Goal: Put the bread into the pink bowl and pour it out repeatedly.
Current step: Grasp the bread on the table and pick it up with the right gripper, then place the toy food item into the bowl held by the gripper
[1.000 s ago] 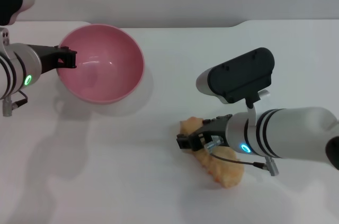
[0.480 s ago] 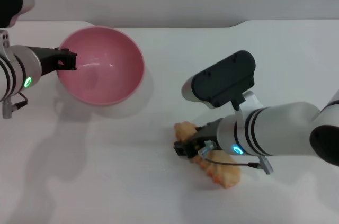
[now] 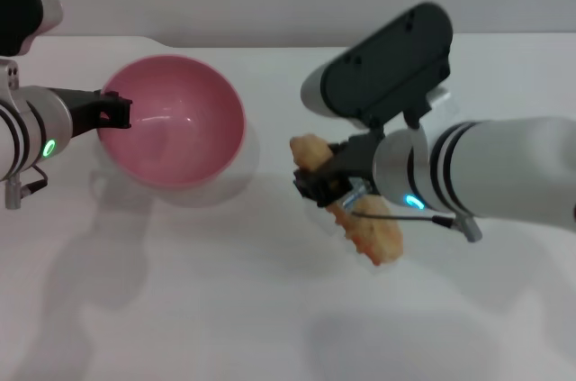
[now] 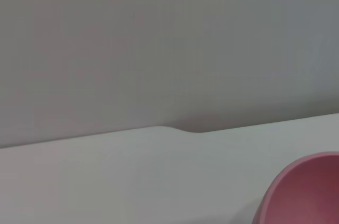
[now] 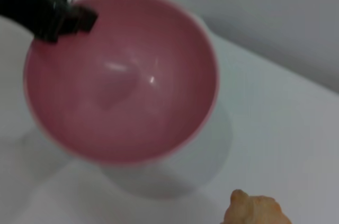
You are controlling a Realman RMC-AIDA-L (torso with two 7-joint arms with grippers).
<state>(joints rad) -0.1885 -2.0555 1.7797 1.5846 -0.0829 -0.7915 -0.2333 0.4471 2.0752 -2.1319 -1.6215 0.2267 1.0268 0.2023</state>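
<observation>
The bread point(image 3: 360, 219) is off the table point(image 3: 270, 309) now, pinched near its middle by the right gripper point(image 3: 326, 185) and hanging tilted, its far end toward the pink bowl point(image 3: 171, 120) and its near end sagging lower; a second ago we saw it lying flat on the white surface with those fingers only closing around it, and half a second ago it was barely starting to rise. That lift tells us the grasp has taken, and we judge the carry toward the bowl is the step under way, with the drop-in not yet done. In the right wrist view the bowl point(image 5: 122, 75) fills most of the frame, empty inside, with the tip of the bread point(image 5: 254, 211) showing at the edge, so the loaf is near the bowl but not over it. The left gripper point(image 3: 112, 111) sits at the bowl's rim on the robot's left, as it did a second ago; it appears clamped on the rim, holding the bowl steady. Between loaf and bowl we see only bare table, so the path is open. The table's back edge runs just behind the bowl, leaving little room there, while the near side offers wide free surface for pouring out.
</observation>
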